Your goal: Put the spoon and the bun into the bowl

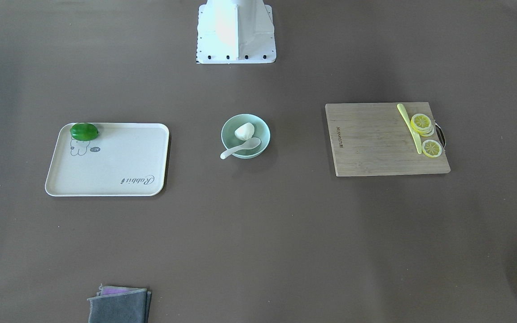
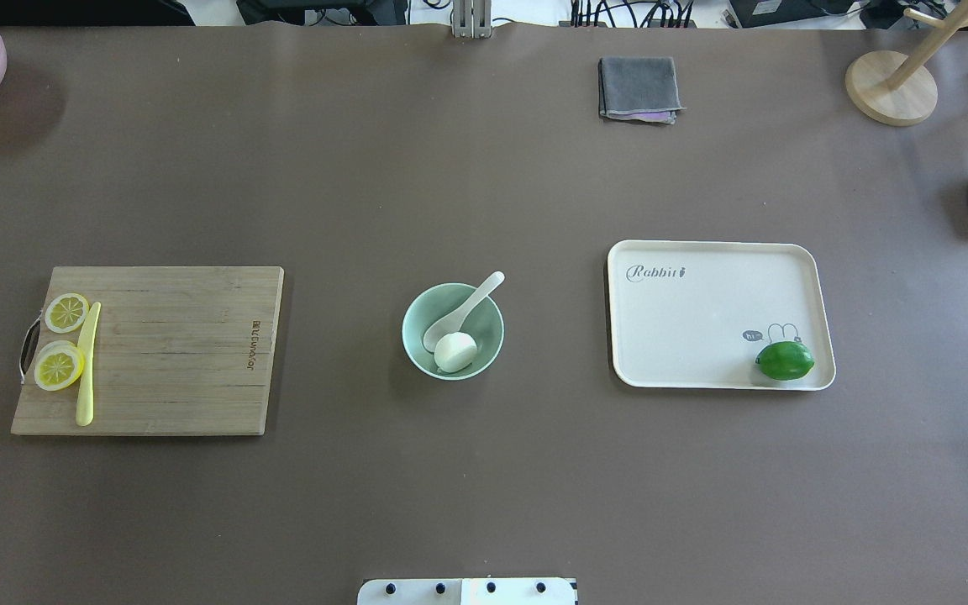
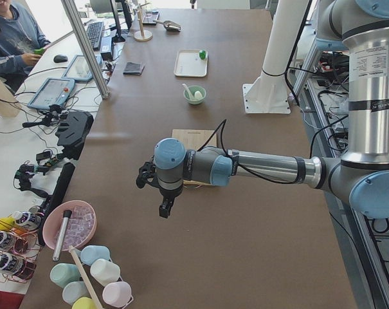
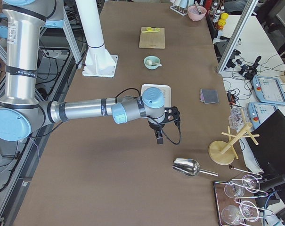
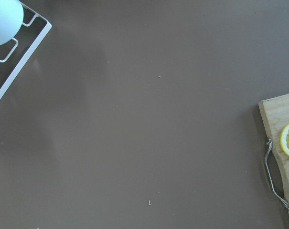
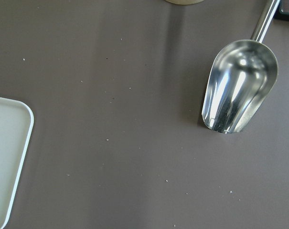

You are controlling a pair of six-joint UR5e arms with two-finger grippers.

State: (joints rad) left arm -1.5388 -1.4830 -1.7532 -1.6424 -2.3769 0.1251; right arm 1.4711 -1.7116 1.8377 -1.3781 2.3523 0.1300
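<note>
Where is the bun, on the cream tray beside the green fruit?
No, the bun sits inside the bowl beside the spoon; only the green fruit lies on the tray.

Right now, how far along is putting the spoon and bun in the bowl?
Done, it seems: the white round bun lies in the pale mint-green bowl, and the white ceramic soup spoon has its scoop inside, handle leaning over the rim. In hand: no move; the left claw and right claw hang away from the bowl. Left: apparently nothing.

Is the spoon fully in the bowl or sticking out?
Partly in: the spoon has its scoop in the bowl beside the bun, handle overhanging the rim.
</note>
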